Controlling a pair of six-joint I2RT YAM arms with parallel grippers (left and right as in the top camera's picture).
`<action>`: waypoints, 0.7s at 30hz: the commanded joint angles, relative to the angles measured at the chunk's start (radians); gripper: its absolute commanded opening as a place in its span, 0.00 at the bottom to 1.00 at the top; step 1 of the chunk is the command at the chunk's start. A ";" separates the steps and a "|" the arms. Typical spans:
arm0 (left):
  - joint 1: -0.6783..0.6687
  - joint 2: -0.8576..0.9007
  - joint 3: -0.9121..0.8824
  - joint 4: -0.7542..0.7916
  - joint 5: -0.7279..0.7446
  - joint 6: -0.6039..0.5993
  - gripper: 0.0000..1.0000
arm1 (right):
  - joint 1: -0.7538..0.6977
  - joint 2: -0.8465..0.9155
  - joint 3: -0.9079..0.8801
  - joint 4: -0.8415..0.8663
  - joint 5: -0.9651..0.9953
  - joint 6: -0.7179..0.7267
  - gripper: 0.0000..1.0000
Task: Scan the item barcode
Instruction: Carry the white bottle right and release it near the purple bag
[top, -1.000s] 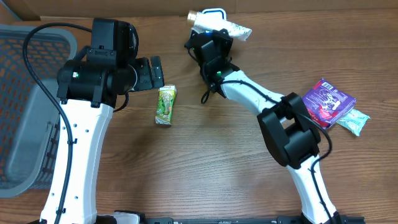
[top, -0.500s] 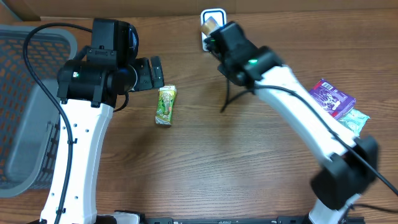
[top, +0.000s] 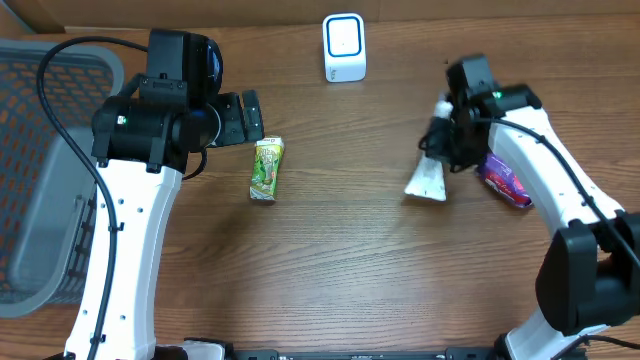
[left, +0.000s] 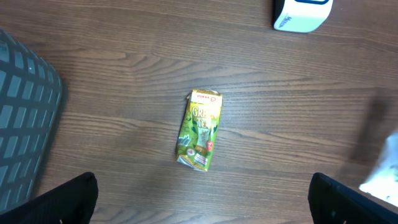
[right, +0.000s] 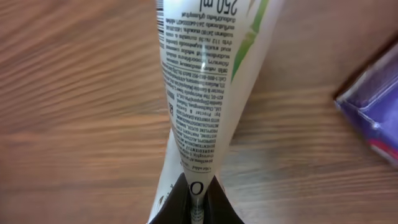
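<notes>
A white squeeze tube (top: 427, 181) with fine print and green marks (right: 199, 81) hangs in my right gripper (top: 451, 135), which is shut on it (right: 196, 185), over the table's right side. The white and blue scanner (top: 344, 47) stands at the back centre, well left of the tube; the left wrist view catches it too (left: 301, 12). My left gripper (top: 243, 118) hovers open (left: 205, 198) above a green tea carton (top: 266, 168) lying flat on the wood (left: 200, 129).
A grey mesh basket (top: 40, 150) fills the left edge (left: 25, 112). A purple packet (top: 503, 178) lies just right of the tube, under the right arm (right: 373, 106).
The right arm has swung the tube away from the scanner to the right, lowering it beside the purple packet. The left arm and the carton have not moved.
</notes>
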 joint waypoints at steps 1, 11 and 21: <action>0.004 0.004 0.018 0.001 -0.013 -0.006 0.99 | -0.063 -0.008 -0.085 0.098 -0.024 0.067 0.04; 0.004 0.004 0.018 0.001 -0.013 -0.006 0.99 | -0.236 -0.009 -0.120 0.188 -0.087 0.061 0.63; 0.004 0.004 0.018 0.001 -0.013 -0.007 1.00 | -0.198 -0.010 0.073 0.117 -0.520 -0.047 1.00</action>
